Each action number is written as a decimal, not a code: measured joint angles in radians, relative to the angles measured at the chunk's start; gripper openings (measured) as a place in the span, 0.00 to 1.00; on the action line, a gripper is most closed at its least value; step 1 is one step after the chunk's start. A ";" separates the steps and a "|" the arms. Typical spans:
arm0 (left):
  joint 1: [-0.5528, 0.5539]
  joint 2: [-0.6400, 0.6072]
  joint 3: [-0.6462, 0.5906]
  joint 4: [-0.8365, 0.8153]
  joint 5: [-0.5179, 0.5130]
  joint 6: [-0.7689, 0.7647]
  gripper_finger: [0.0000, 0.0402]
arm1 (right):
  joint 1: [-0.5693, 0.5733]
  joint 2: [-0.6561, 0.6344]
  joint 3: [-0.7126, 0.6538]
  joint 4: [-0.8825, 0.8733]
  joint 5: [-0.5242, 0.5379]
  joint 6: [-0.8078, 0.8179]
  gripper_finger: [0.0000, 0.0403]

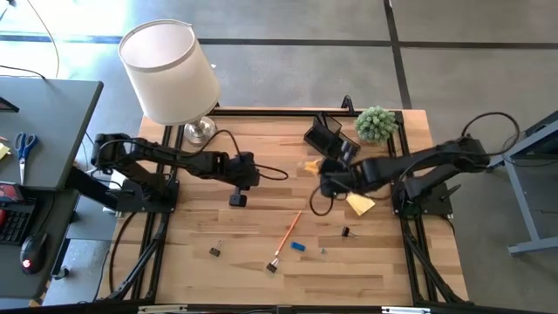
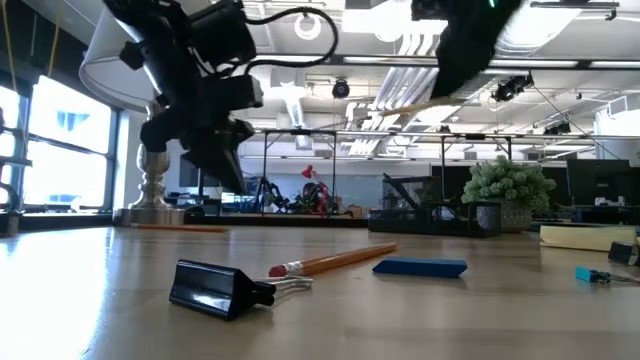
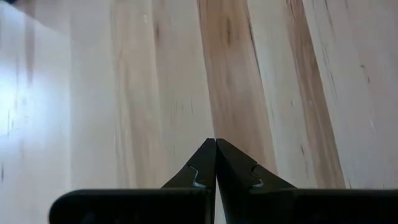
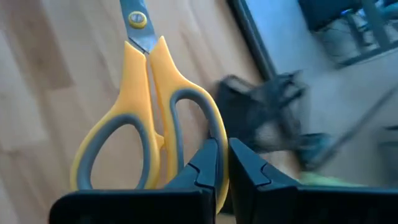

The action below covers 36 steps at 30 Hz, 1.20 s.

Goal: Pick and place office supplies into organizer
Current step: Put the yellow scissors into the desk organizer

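Observation:
My right gripper point(image 4: 222, 151) is shut on the yellow-handled scissors point(image 4: 146, 93), held up above the table just in front of the black organizer point(image 1: 327, 138). In the high view only a bit of the yellow handle point(image 1: 311, 164) shows beside the gripper point(image 1: 321, 174). My left gripper point(image 1: 238, 199) hangs shut over bare wood left of centre, holding nothing. An orange pencil point(image 1: 288, 234), a blue eraser point(image 1: 298, 247), a yellow sticky-note pad point(image 1: 360, 204) and small black clips point(image 1: 214, 251) lie flat on the table. My right gripper pinches the rim of one handle loop point(image 4: 215, 127) of the scissors between its two fingers, one finger point(image 4: 205, 163) on the loop's inner side and the other outside. The closed blades point away from the fingers. The scissors are lifted clear of the table.
A white-shaded lamp point(image 1: 170, 70) stands at the far left corner and a small green plant point(image 1: 377, 124) at the far right, next to the organizer. A grey desk with blue-handled scissors point(image 1: 24, 144) stands beyond the table's left edge.

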 joint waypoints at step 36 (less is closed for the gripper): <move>0.000 -0.412 -0.316 0.303 0.091 -0.123 0.00 | -0.481 0.270 0.452 -0.579 0.113 -0.321 0.03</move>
